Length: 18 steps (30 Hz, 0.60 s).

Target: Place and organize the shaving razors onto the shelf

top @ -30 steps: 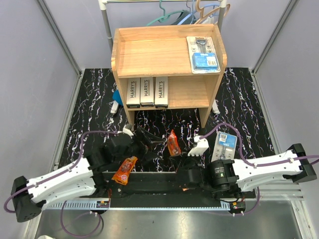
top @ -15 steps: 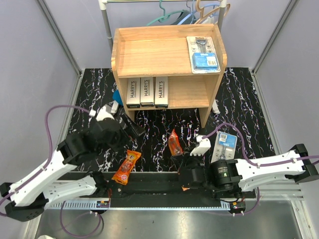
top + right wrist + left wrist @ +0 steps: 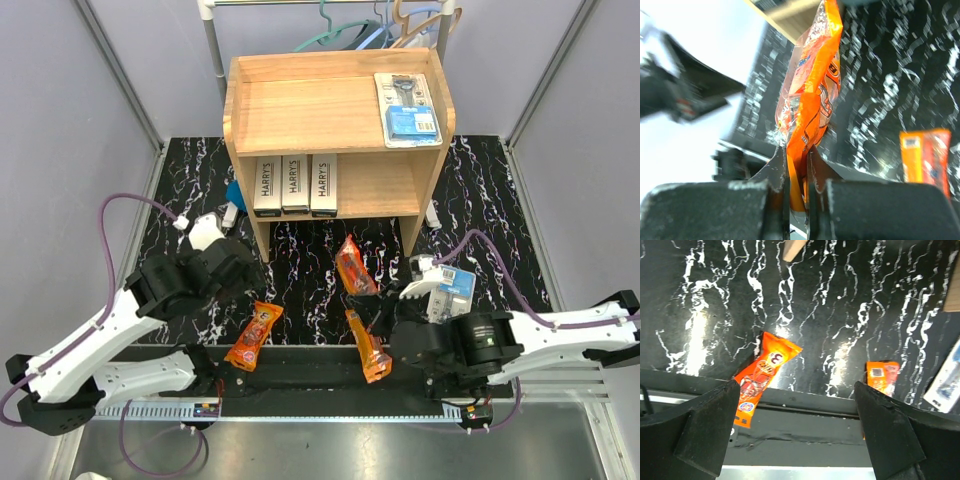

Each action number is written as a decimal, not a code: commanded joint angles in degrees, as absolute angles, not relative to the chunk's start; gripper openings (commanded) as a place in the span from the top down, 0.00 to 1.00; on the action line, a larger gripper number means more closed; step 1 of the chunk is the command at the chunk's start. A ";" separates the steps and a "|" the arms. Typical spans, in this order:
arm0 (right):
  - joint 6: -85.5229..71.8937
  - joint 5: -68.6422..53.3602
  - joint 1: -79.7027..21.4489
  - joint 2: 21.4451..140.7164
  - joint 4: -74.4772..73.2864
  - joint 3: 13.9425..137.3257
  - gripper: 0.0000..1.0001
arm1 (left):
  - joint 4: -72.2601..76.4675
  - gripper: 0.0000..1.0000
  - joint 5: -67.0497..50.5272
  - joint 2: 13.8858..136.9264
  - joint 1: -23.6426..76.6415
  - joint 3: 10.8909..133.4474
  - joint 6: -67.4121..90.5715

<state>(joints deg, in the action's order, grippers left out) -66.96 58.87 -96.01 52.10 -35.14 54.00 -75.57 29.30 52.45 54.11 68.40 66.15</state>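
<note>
Top external: four packs (image 3: 295,185) are parked on shelf (image 3: 300,105) (four aren't yet), orange packet (image 3: 355,268) is pinched by right gripper (image 3: 797,172), left gripper (image 3: 796,390) spread empty

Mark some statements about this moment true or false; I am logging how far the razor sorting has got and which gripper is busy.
1. The three HARRY'S boxes lie on the lower tier of the shelf. True.
2. Both blister packs lie on the shelf top. False: one blister pack is there, while the second blister pack lies on the table beside the right arm.
3. The right gripper is shut on an orange packet. True.
4. The left gripper holds a packet. False: it is open and empty above the table.
</note>
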 commanded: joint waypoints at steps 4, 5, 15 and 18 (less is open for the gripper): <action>-53.89 68.20 -95.98 46.50 -26.63 58.44 1.00 | -76.29 0.01 31.73 53.35 53.96 67.85 65.04; -53.27 68.73 -95.98 46.15 -26.46 58.45 1.00 | -76.03 0.01 31.73 53.52 53.96 67.85 64.95; -46.67 70.32 -95.71 45.17 -23.91 59.94 1.00 | -75.24 0.01 30.94 54.40 53.96 66.97 64.69; -45.36 67.51 -94.32 47.02 -23.56 60.99 1.00 | -74.97 0.01 30.67 54.40 53.96 66.80 64.69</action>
